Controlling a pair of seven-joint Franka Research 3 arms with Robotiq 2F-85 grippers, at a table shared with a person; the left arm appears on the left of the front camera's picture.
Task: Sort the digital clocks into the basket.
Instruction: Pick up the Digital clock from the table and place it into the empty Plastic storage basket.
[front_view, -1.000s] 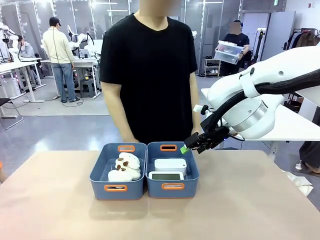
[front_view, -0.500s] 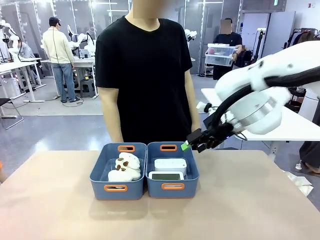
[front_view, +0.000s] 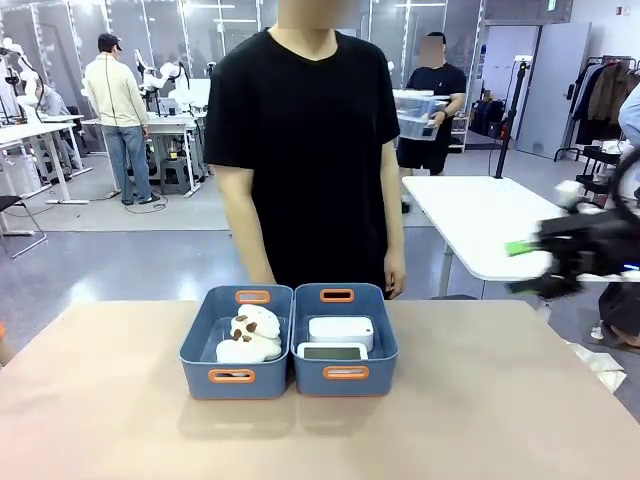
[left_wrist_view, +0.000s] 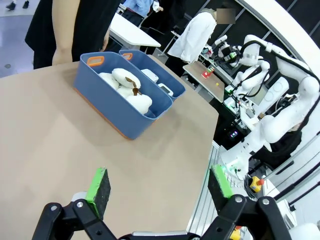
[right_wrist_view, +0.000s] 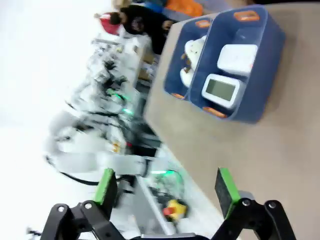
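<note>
- Tan table (front_view: 480, 400) ahead of my grippers carries two tubs
- Both clocks (front_view: 340, 329) lie in the basket (front_view: 385, 345); sorting looks done
- My left gripper (left_wrist_view: 159, 189) and right gripper (right_wrist_view: 167, 186) both gape, holding nothing

Bare table (front_view: 480, 400) around 2 adjoining tubs (front_view: 290, 345), person (front_view: 305, 150) behind.

Black pincer (left_wrist_view: 159, 192) with green pads (left_wrist_view: 98, 185); person (front_view: 305, 150) wears black T-shirt.
</note>
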